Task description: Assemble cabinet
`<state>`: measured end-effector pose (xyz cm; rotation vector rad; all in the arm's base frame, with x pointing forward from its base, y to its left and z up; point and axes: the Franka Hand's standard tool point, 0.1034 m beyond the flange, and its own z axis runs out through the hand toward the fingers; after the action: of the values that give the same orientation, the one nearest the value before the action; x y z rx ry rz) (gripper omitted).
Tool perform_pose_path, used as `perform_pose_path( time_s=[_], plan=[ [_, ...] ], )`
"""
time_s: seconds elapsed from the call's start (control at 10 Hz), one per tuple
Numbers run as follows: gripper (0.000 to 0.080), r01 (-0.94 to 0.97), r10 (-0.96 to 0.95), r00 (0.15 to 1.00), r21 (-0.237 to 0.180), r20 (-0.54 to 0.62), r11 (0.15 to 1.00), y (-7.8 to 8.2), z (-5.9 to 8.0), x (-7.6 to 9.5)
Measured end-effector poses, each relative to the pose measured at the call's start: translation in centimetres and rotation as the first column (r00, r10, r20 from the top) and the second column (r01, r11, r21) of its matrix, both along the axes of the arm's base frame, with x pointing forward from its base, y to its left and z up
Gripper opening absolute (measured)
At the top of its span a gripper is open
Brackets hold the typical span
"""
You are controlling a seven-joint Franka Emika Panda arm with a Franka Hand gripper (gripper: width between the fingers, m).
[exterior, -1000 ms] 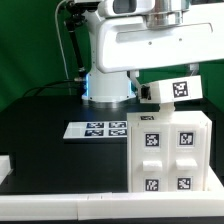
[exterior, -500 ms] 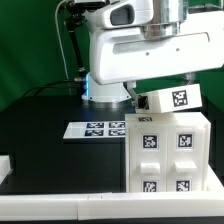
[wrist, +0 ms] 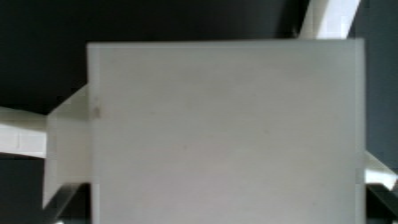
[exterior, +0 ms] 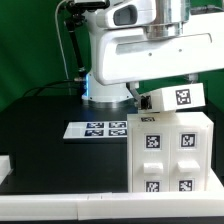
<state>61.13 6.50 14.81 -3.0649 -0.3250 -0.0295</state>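
The cabinet is a large white box with two door panels with four tags on its front, standing at the exterior view's right on the black table. A smaller white part with one tag hangs slightly tilted just above the cabinet's top, under the arm's hand. My gripper is mostly hidden behind that part and the hand, and appears shut on the part. In the wrist view the white part fills the picture and leaves only the fingertips showing at the lower left and right edges. Whether the part touches the cabinet's top cannot be told.
The marker board lies flat on the table at the cabinet's left. The arm's white base stands behind it. A small white piece sits at the exterior view's left edge. A white ledge runs along the front.
The held tagged part has moved a little lower, tilting slightly. The cabinet has shifted slightly.
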Motion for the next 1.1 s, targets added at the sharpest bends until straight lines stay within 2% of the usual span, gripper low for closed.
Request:
perform_pose_path(
  time_s=[0.1,0.3,0.4,0.6,0.7,0.8,1.0,1.1],
  plan=[
    [0.0566,0.000,0.000,1.000,0.000,0.000,1.000,0.0,0.0,0.0],
    [0.0759,0.000,0.000,1.000,0.000,-0.001,1.000,0.0,0.0,0.0],
    [0.0787,0.000,0.000,1.000,0.000,0.000,1.000,-0.1,0.0,0.0],
    [0.0796,-0.008,0.008,0.999,0.002,0.051,1.000,-0.8,1.5,0.6],
    [0.0797,-0.005,0.005,0.992,0.002,0.124,1.000,-0.8,2.3,0.8],
    [0.0797,-0.013,0.013,0.981,-0.001,0.195,1.000,-0.7,2.7,0.3],
    [0.0797,-0.069,0.069,0.964,-0.008,0.258,0.998,-1.4,2.4,-0.4],
    [0.0797,-0.069,0.069,0.964,-0.006,0.255,0.998,-1.1,2.3,-0.3]
  ],
)
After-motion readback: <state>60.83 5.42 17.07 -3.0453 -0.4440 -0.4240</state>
